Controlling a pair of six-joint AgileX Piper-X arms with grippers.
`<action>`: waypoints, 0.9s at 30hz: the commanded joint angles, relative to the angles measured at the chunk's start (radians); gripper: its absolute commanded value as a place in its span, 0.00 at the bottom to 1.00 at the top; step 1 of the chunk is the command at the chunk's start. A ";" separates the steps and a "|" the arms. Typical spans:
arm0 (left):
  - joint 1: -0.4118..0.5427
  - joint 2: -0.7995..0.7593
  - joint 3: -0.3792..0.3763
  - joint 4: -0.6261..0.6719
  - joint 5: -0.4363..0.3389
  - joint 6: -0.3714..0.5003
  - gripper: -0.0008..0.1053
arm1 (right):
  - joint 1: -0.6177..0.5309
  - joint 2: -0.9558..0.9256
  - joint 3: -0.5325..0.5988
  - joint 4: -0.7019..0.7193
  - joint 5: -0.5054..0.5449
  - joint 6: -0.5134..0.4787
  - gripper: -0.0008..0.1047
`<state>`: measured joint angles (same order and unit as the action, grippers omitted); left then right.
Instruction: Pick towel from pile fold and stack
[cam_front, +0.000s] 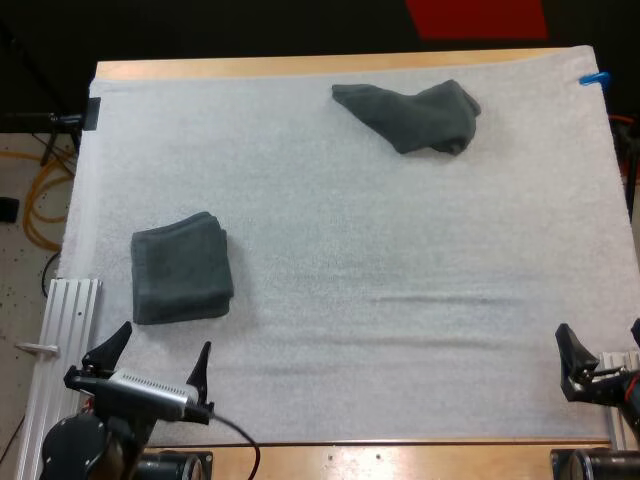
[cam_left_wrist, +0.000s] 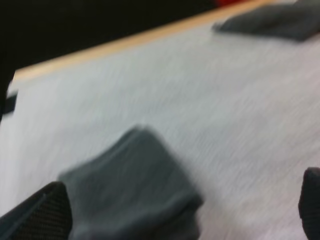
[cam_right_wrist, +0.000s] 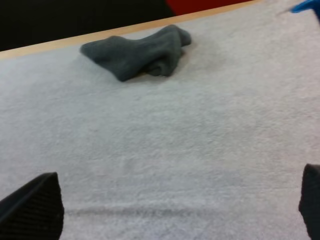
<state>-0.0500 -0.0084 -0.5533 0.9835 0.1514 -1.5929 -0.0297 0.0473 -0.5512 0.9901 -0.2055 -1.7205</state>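
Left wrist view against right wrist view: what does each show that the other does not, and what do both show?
Left wrist view: the folded towel, lying close before the open left gripper. Right wrist view: the open right gripper over bare mat. Both: the crumpled towel near the far wooden edge, on the white mat.

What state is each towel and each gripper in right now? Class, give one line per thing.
crumpled towel: bunched up, lying loose at the mat's far side, touched by neither gripper.
folded towel: folded, lying flat on the mat's left part.
left gripper: open, empty, just short of the folded towel.
right gripper: open, empty, at the mat's near right edge.
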 joint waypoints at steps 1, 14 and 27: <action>-0.008 -0.013 -0.021 -0.029 0.031 -0.003 0.84 | 0.000 0.022 -0.022 0.000 -0.029 -0.011 0.89; -0.253 0.509 -0.293 -0.099 0.204 0.003 0.84 | 0.000 0.535 -0.315 -0.155 -0.384 -0.011 0.89; -0.296 0.701 -0.328 -0.204 0.204 -0.003 0.84 | 0.086 1.189 -0.495 -0.584 -0.194 0.154 0.89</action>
<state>-0.3402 0.6941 -0.8742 0.7967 0.3488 -1.5929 0.0505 1.2275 -1.0357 0.4341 -0.4115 -1.5704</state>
